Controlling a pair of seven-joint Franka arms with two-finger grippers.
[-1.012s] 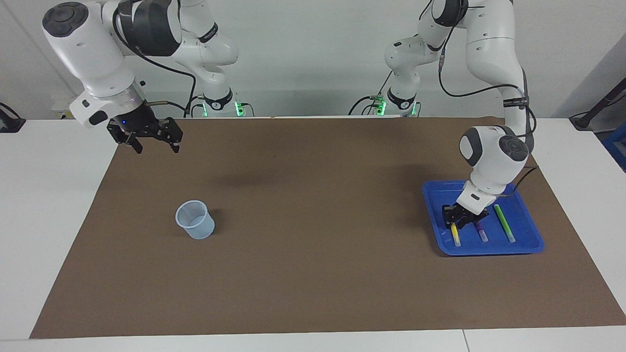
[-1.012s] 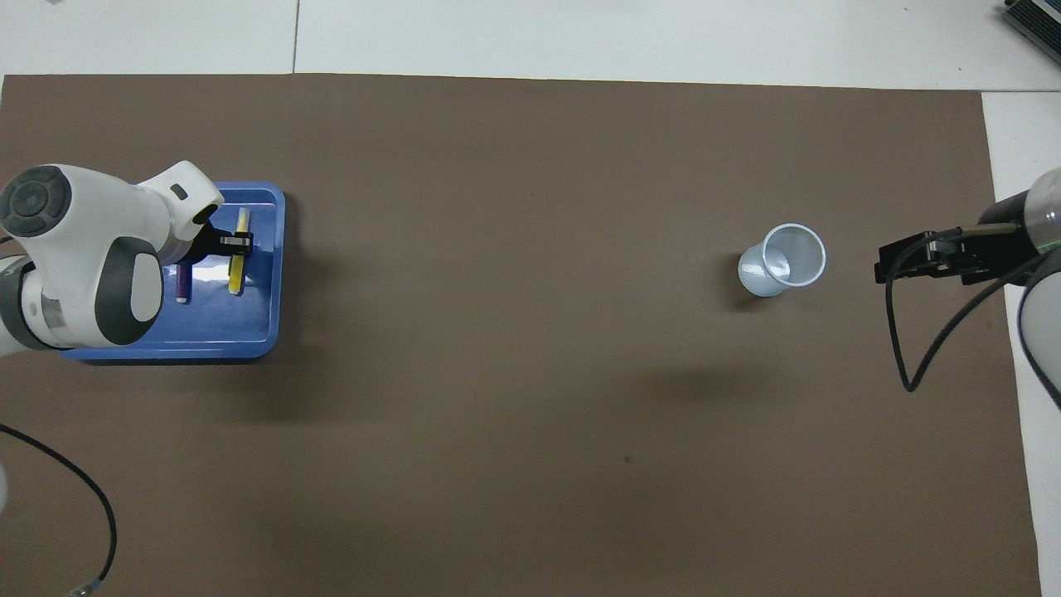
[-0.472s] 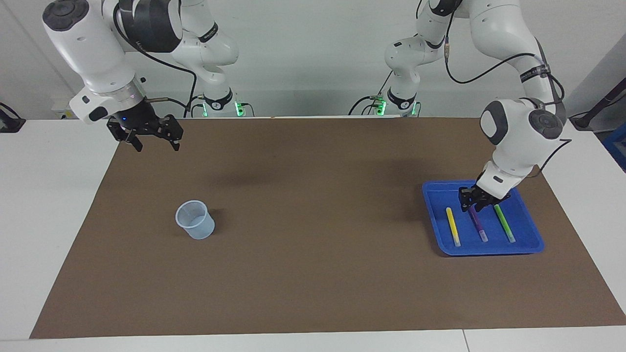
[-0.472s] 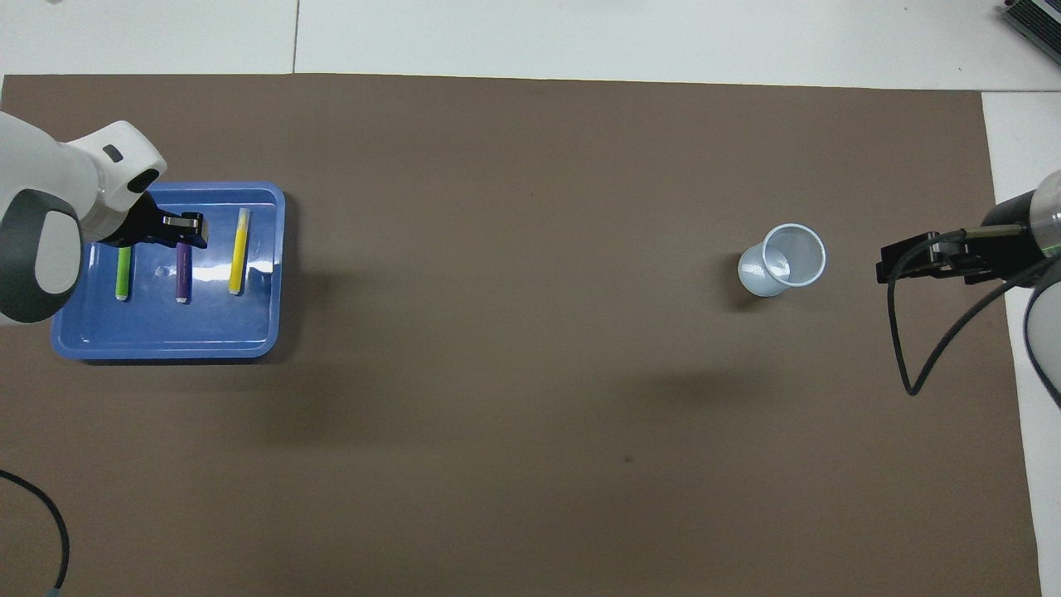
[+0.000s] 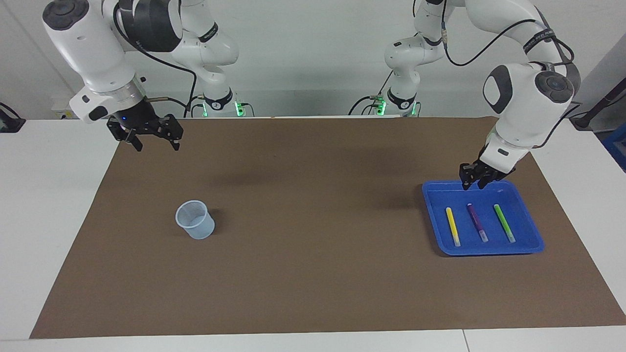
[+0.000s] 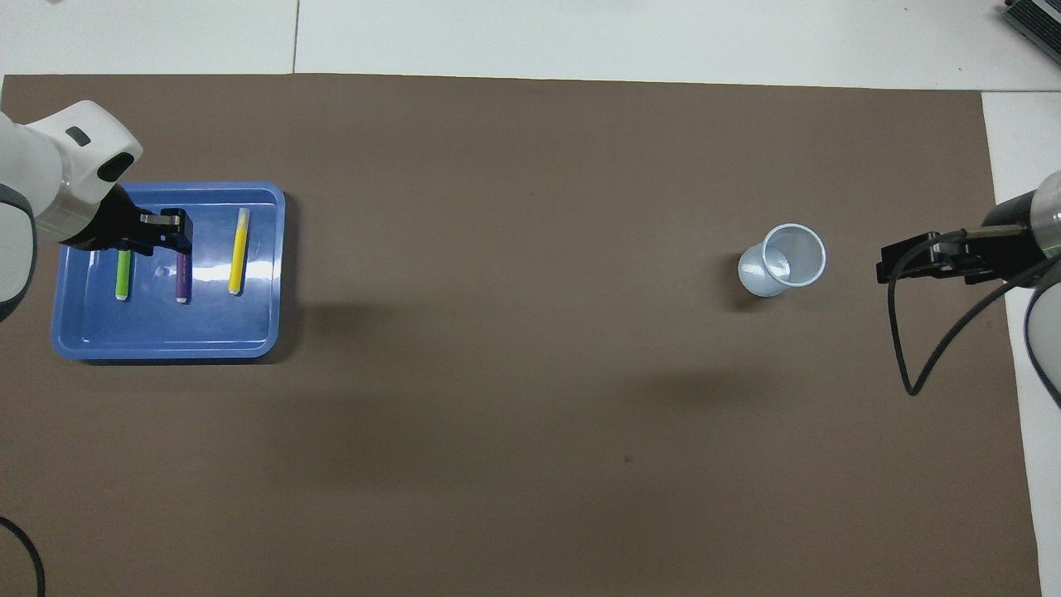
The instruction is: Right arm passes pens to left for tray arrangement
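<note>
Lying side by side in the blue tray (image 5: 530, 242), the yellow pen (image 5: 452, 226), the purple pen (image 5: 476, 222) and the green pen (image 5: 503, 223) rest apart from one another, whitish ends pointing away from the robots. On the facing view's clock the tray sits at about four o'clock on the brown mat (image 5: 313, 274), at the left arm's end of the table, with the purple pen between the other two.

The left gripper (image 5: 479, 183) hangs in the air high over the pens in the tray, touching none of them and carrying nothing. Its fingers are partly open.

At the right arm's end, the right gripper (image 5: 152, 144) waits above the mat at about ten o'clock, its fingers spread wide and empty. A pale translucent cup (image 5: 195, 220) stands upright on the mat at five o'clock from that gripper, well apart from the tray.
</note>
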